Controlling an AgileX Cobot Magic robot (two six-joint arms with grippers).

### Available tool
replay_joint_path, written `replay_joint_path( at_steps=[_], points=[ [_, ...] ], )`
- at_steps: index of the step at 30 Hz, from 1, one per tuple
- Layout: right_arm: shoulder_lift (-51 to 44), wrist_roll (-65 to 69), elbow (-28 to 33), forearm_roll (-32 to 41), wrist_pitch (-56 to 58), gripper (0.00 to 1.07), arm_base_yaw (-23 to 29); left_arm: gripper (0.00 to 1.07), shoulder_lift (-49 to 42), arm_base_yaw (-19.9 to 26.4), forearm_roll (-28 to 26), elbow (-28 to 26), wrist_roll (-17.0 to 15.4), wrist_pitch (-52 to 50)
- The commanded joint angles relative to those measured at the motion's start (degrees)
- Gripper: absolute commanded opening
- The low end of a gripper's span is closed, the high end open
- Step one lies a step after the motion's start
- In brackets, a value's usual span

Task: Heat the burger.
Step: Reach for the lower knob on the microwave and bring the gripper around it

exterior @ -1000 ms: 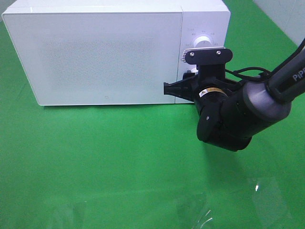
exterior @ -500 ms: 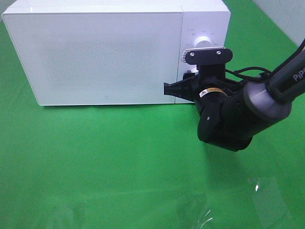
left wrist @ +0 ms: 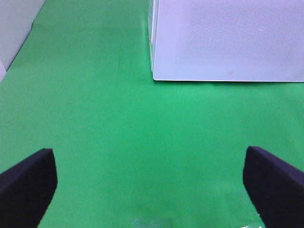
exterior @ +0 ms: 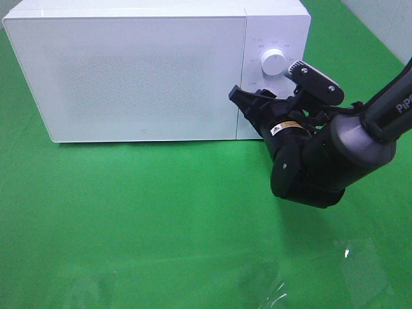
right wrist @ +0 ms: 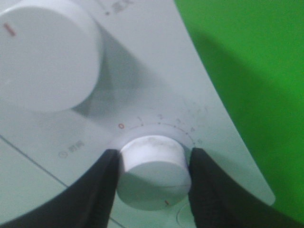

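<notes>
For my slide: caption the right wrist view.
Right claw clamps the microwave's numbered dial; a second dial sits beside it.

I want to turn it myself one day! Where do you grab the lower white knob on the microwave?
Pinch the lower knob by its curved side wall, one finger on each side, coming straight at the control panel. It sticks out like a short drum. The right end effector grips it that way.

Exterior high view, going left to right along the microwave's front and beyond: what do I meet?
Microwave door → upper knob → wrist camera mount → right arm's forearm. The right gripper, closed on the lower knob, overlaps and is left out.
</notes>
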Motion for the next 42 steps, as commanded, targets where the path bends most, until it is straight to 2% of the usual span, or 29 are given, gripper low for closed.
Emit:
replay_joint_path(
  at_steps=[1, 2, 4, 7, 15, 19, 42],
  points=[
    [-0.3, 11.5, -1.8, -8.0, -2.9, 0.0, -0.2, 1.0, -1.4, 0.2, -0.5, 0.2, -0.1, -0.3],
    [-0.3, 18.3, -1.8, -9.2, -3.6, 0.0, -0.2, 1.0, -1.4, 0.2, -0.5, 0.2, -0.1, -0.3],
    [-0.3, 21.2, -1.8, -9.9, -3.9, 0.0, -0.2, 1.0, -1.4, 0.2, -0.5, 0.2, -0.1, -0.3],
    [-0.3, 33.9, -1.8, -12.1, -5.0, 0.0, -0.2, 1.0, -1.4, 0.2, -0.5, 0.2, -0.1, -0.3],
    [-0.3, 45.7, -1.8, -13.5, -8.9, 0.0, -0.2, 1.0, -1.4, 0.2, -0.5, 0.2, -0.1, -0.3],
    [-0.3, 56.7, -1.8, -13.5, -12.3, 0.0, -0.2, 1.0, -1.4, 0.2, -0.5, 0.2, -0.1, -0.3],
    [-0.3, 57.2, -1.8, -12.8, -14.2, 0.0, -0.3, 1.0, -1.4, 0.2, -0.5, 0.2, -0.1, -0.3]
  ],
)
